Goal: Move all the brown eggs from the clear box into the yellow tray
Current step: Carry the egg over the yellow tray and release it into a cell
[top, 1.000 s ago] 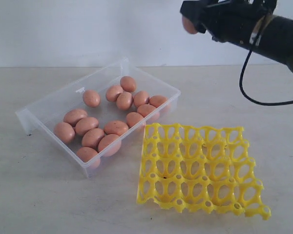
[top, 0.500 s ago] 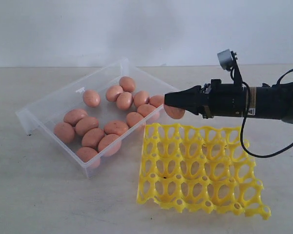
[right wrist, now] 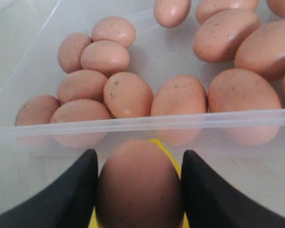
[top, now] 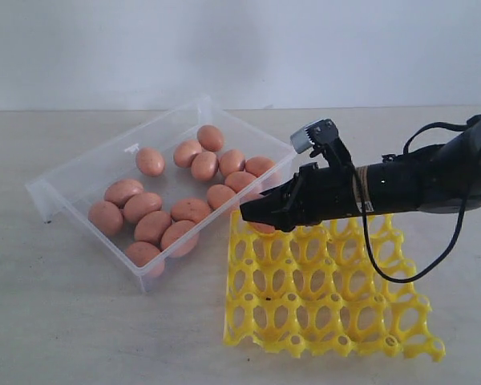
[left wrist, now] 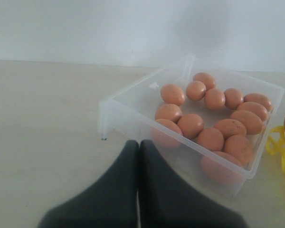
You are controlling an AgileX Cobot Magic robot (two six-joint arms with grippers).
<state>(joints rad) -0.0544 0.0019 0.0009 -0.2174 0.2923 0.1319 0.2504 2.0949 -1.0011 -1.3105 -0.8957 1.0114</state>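
Several brown eggs lie in the clear box at the left of the table. The yellow tray sits to its right, with none of its visible cups holding an egg. My right gripper is shut on one brown egg, low over the tray's far-left corner, right beside the box wall. The egg sits between both fingers. My left gripper is shut and holds nothing, raised above the table well away from the box; it does not show in the exterior view.
The box and tray almost touch at the tray's far-left corner. A black cable loops down from the right arm over the tray. Bare pale tabletop lies in front of the box.
My right arm has come down from high at the back to the tray's far-left corner, carrying the egg. The eggs in the box have not moved.
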